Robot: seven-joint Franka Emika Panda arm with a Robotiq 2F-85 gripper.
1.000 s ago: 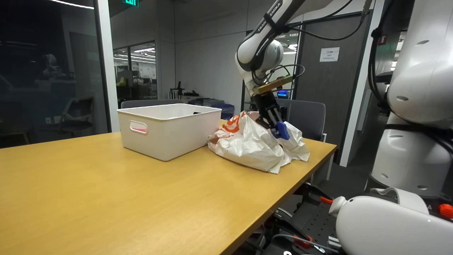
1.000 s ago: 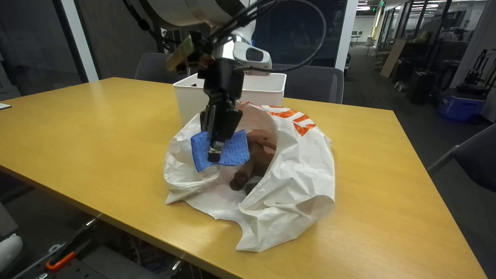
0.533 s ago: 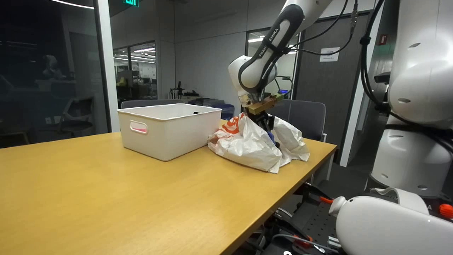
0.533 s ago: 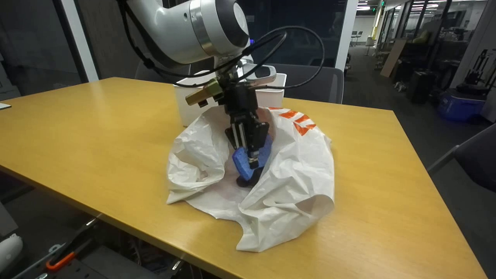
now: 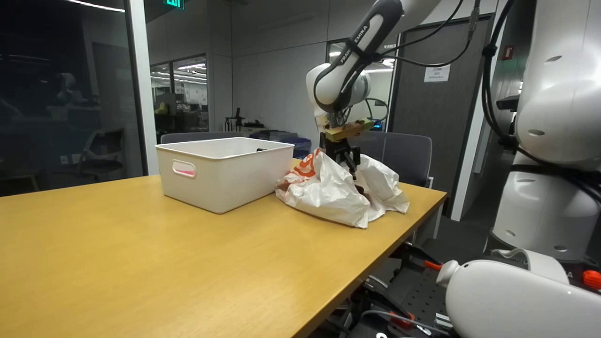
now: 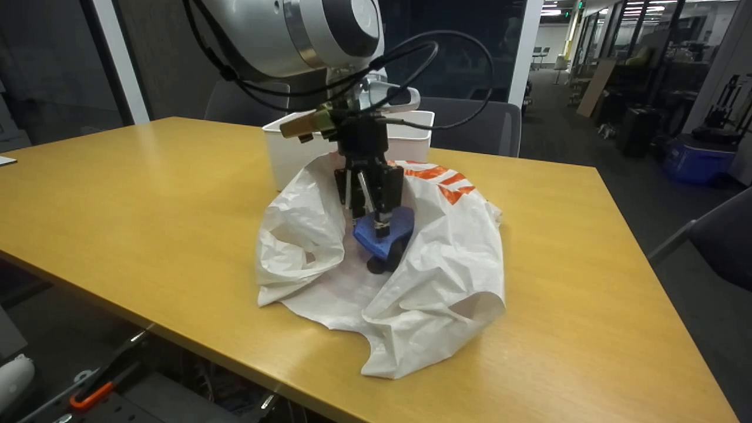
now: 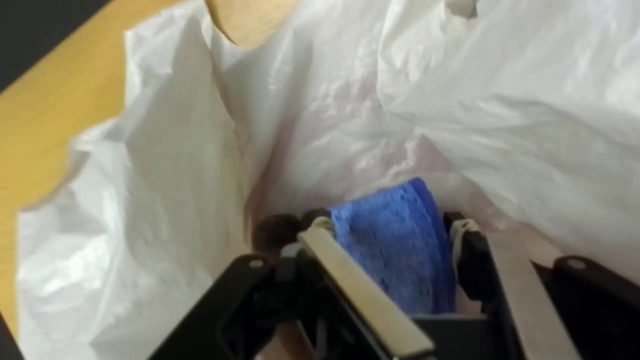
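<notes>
My gripper [image 6: 369,227] points down into the mouth of a crumpled white plastic bag [image 6: 446,258] with orange print. In the wrist view its jaws [image 7: 392,227] are spread, with a blue sponge [image 7: 390,245] between them. A narrow gap shows between the sponge and the right-hand finger; the left-hand finger overlaps the sponge's edge. In an exterior view the sponge [image 6: 385,232] rests tilted against dark objects [image 6: 379,264] in the bag. In an exterior view the fingers [image 5: 353,172] are partly behind the bag [image 5: 328,192], which hides the sponge.
A white plastic bin [image 5: 225,180] stands on the wooden table [image 5: 141,253] close beside the bag; it shows behind the arm too [image 6: 288,155]. A dark item shows inside its rim. Grey chairs [image 5: 404,155] stand at the table's edge.
My gripper has carried the sponge down into the bag's mouth, then opened and risen slightly. The sponge stays low among the dark objects. The bag has shifted slightly.
</notes>
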